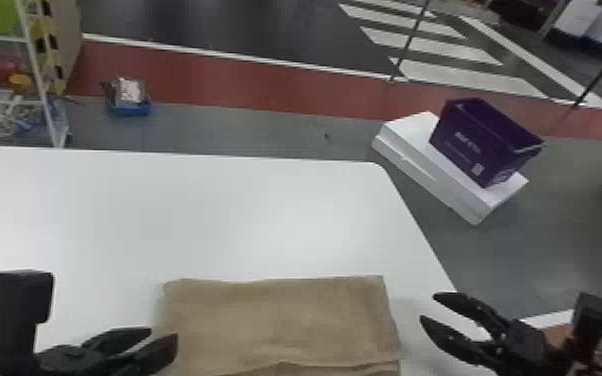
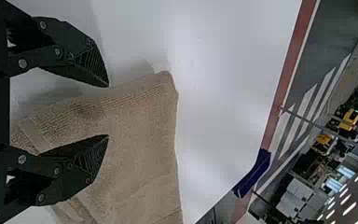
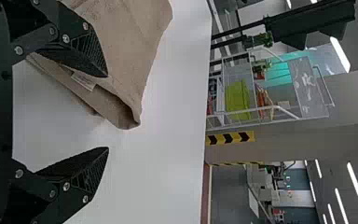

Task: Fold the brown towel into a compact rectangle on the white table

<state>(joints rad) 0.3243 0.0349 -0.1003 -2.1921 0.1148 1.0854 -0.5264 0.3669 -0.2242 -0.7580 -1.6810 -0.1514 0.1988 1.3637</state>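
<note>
Brown towel (image 1: 285, 320) lies on white bench (image 1: 165, 215), far edge runs left-right. Left hand (image 2: 108, 111) nearer, at towel's left edge, part open, empty; right hand (image 3: 107, 112) just off towel's right edge, likewise.

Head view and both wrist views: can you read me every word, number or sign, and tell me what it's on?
No words or numbers here can be read.
Purple box: pale print on its side, too blurred to read.
White tag on the brown towel: any print is too small to read.
Yellow-and-black strip: arrow-like stripes, no readable letters.
</note>
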